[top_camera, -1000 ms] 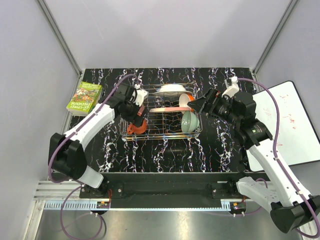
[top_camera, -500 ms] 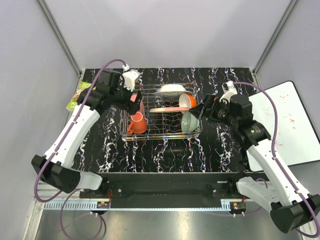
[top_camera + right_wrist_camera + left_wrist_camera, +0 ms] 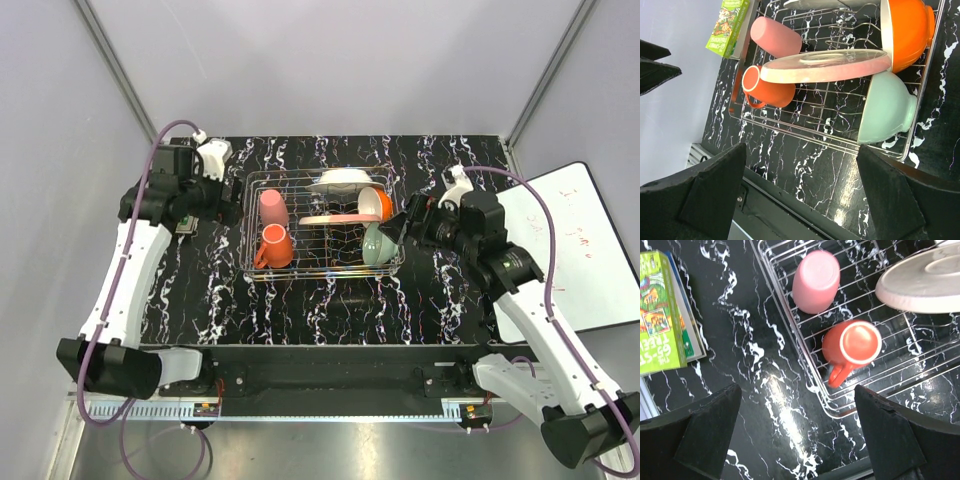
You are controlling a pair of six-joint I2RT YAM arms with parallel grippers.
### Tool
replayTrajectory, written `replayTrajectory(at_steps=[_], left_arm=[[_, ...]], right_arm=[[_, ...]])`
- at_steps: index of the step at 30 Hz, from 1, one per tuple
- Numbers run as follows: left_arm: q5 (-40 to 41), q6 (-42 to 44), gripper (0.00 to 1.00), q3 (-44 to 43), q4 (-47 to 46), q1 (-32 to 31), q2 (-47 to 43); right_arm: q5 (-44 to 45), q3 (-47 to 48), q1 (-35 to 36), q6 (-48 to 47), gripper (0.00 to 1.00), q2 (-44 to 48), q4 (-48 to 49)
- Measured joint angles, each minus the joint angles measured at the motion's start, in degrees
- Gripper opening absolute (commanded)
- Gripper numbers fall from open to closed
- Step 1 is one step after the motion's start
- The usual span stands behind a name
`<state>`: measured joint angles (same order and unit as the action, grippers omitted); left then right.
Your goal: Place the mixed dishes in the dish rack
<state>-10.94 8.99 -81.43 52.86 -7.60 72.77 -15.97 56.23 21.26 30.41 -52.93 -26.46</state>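
The silver wire dish rack (image 3: 320, 276) stands mid-table and holds all the dishes. The pink cup (image 3: 272, 208) and the orange mug (image 3: 274, 245) stand upside down at its left end. The white plate (image 3: 343, 181), the peach-pink plate (image 3: 335, 218), the orange bowl (image 3: 376, 203) and the pale green bowl (image 3: 378, 244) sit on edge at the right. My left gripper (image 3: 226, 203) is open and empty, left of the rack over bare table (image 3: 797, 435). My right gripper (image 3: 400, 228) is open and empty, just right of the green bowl (image 3: 887, 110).
A green book (image 3: 662, 315) lies at the table's left edge under my left arm. A white board (image 3: 580, 240) lies off the table's right side. Grey walls close in the left, right and back.
My left gripper has let go of the orange mug in the rack and pulled back up and to the left. My right gripper has edged slightly down beside the rack.
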Motion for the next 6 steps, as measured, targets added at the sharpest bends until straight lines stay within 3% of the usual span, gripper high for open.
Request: replayTrajectory(at_steps=[6], left_arm=[[-0.22,-0.26,0.99,3.21,-0.79,2.03,-1.07]], right_arm=[[-0.24,0.0,0.0,-0.83,1.0,-2.03,0.02]])
